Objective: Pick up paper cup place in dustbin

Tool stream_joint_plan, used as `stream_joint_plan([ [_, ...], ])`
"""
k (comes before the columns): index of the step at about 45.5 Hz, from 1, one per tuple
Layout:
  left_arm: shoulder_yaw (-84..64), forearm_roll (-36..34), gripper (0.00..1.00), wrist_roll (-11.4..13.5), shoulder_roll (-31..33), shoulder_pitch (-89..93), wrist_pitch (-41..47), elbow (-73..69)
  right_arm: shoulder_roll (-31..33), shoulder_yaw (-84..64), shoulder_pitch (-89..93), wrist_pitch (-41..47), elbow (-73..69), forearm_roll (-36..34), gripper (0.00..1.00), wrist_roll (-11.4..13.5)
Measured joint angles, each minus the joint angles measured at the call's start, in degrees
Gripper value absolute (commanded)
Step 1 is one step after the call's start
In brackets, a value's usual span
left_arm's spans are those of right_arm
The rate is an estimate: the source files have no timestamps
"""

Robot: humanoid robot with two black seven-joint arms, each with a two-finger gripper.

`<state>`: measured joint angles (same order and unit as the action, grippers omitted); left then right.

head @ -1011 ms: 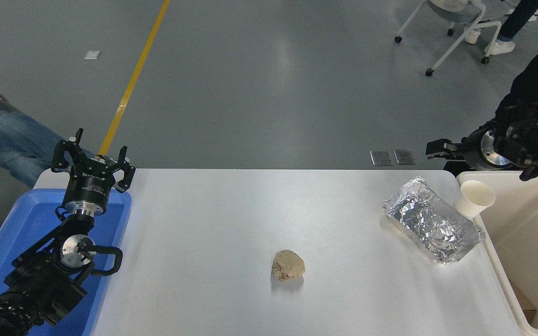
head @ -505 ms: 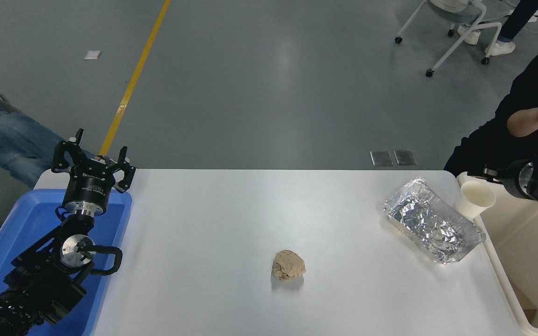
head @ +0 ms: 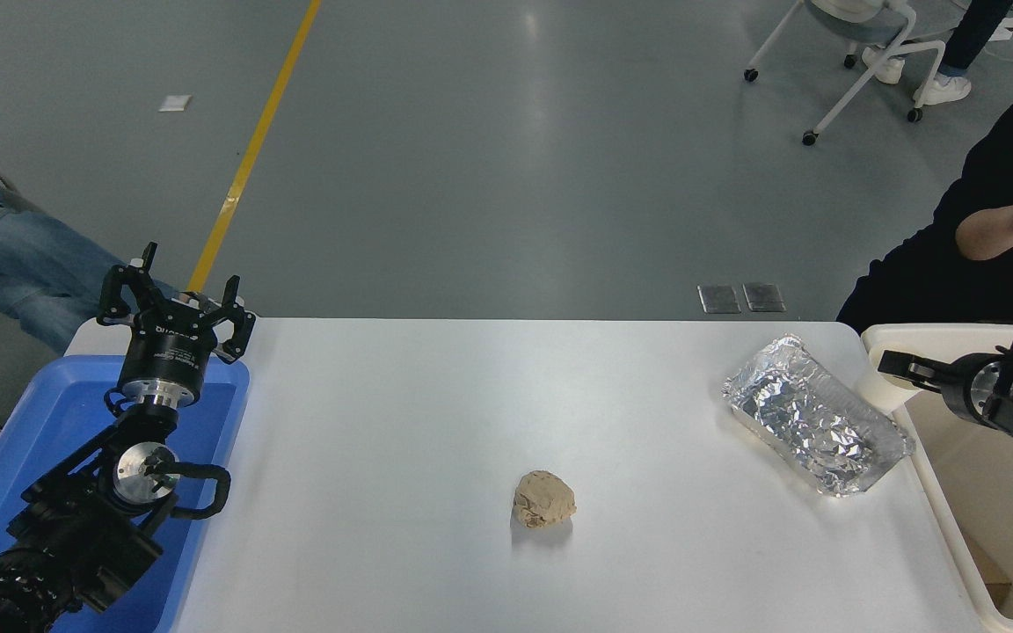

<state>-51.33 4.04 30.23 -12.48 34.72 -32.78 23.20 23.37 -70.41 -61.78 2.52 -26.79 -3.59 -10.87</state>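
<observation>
The paper cup (head: 883, 392) stands unlifted beside the dustbin (head: 929, 332), right gripper (head: 898, 364) reaching over it (grip unclear), left gripper (head: 174, 297) parked, spread.

Hardly anything here is carrying readable text. The one marking is sitting on the left gripper (head: 174, 299), parked over the blue tray (head: 32, 440) at the table's left end: a band of small white lettering is running across the front of its black body, just under the fingers (head: 124, 286), but it is coming out too small and blurred to spell. Nothing else in view is showing a label, number or sign.
</observation>
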Motion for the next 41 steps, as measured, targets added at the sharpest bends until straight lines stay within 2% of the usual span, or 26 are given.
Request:
stream_joint_plan([
  [10, 0.0, 0.0, 0.99, 0.0, 0.0, 0.0, 0.0, 0.0, 0.18, 0.41, 0.77, -1.7, 0.04, -0.01, 0.9, -0.02],
  [17, 0.0, 0.0, 0.99, 0.0, 0.0, 0.0, 0.0, 0.0, 0.23, 0.56, 0.99, -2.29, 0.06, -0.03, 0.75, -0.02],
  [28, 0.0, 0.0, 0.99, 0.0, 0.0, 0.0, 0.0, 0.0, 0.27, 0.86, 1.4, -2.68, 0.05, -0.08, 0.63, -0.03],
  [36, 0.0, 0.0, 0.99, 0.0, 0.0, 0.0, 0.0, 0.0, 0.27, 2.21, 2.0, -2.79, -0.06, -0.09, 0.63, -0.05],
  [41, 0.0, 0.0, 0.99, 0.0, 0.0, 0.0, 0.0, 0.0, 0.27, 3.34, 2.45, -2.83, -0.08, -0.06, 0.55, -0.07],
])
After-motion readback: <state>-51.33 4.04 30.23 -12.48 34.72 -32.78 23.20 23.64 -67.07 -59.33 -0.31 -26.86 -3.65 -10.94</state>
